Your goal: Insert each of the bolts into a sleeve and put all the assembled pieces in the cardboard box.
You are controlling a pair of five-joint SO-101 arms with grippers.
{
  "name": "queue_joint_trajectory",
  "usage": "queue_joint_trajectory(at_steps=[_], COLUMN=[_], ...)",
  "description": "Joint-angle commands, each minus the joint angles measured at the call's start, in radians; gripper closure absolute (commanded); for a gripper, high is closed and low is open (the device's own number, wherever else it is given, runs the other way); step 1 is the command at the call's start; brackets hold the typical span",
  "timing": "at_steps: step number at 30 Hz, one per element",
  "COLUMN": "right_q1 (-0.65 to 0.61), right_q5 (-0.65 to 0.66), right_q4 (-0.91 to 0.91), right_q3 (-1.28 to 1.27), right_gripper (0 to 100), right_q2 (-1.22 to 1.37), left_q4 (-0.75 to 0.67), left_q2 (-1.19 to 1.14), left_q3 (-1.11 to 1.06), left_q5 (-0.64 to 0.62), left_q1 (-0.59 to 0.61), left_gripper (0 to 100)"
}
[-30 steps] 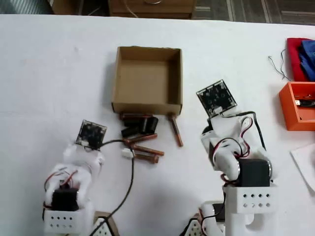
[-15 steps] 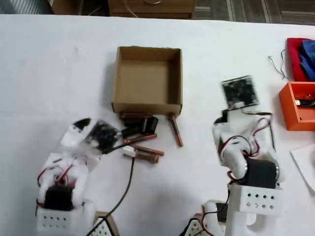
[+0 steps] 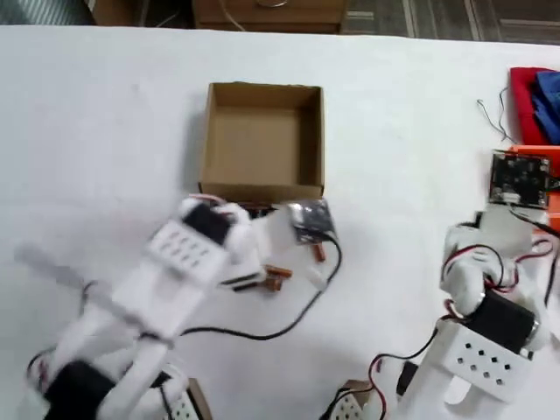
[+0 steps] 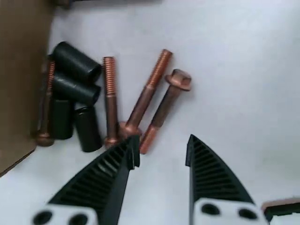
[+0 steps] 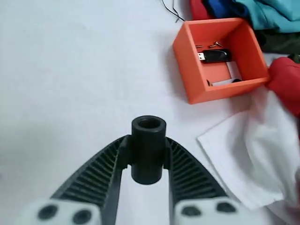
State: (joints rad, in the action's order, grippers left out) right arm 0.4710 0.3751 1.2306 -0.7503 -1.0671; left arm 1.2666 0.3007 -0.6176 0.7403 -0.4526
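Note:
Several copper bolts (image 4: 150, 91) and black sleeves (image 4: 75, 65) lie in a loose pile beside the cardboard box (image 4: 18, 70). My left gripper (image 4: 161, 143) hangs open just short of the nearest bolt ends, with nothing between its fingers. From above, the left arm (image 3: 188, 254) stretches over the pile in front of the cardboard box (image 3: 262, 188), and a bolt (image 3: 273, 280) peeks out beneath it. My right gripper (image 5: 147, 143) is shut on one black sleeve (image 5: 148, 133), held upright with its bore facing up. The right arm (image 3: 499, 289) stands far right.
An orange box (image 5: 218, 58) with small items sits ahead of the right gripper, with white paper (image 5: 253, 150) and red and blue cloth (image 3: 534, 101) beside it. A black cable (image 3: 262, 332) trails from the left arm across the table.
The left arm swung forward and to the right, and now covers the bolt and sleeve pile. The right arm moved to the right, towards the orange box.

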Motion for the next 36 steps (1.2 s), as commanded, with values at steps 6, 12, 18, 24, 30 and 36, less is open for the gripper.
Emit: queue_joint_trajectory(at_steps=[6, 12, 18, 24, 30, 36], right_q1=[0.101, 0.093, 0.093, 0.093, 0.093, 0.093], right_q5=[0.035, 0.035, 0.034, 0.032, 0.029, 0.029], right_q4=[-0.019, -0.021, -0.021, -0.019, -0.019, -0.019], right_q3=[0.043, 0.044, 0.044, 0.044, 0.044, 0.044], right_gripper=[97.8, 97.8, 97.8, 97.8, 97.8, 97.8], right_q2=[-0.022, -0.022, -0.022, -0.022, -0.022, -0.024], left_q4=[-0.095, -0.157, -0.184, -0.218, -0.245, -0.232], left_q2=[-0.279, -0.298, -0.299, -0.299, -0.301, -0.299], left_q3=[0.061, 0.053, 0.051, 0.062, 0.05, 0.01], left_q5=[0.097, 0.106, 0.104, 0.106, 0.152, 0.15], left_q1=[-0.081, -0.074, -0.074, -0.034, 0.015, -0.032], left_gripper=[82, 82, 82, 82, 82, 82])
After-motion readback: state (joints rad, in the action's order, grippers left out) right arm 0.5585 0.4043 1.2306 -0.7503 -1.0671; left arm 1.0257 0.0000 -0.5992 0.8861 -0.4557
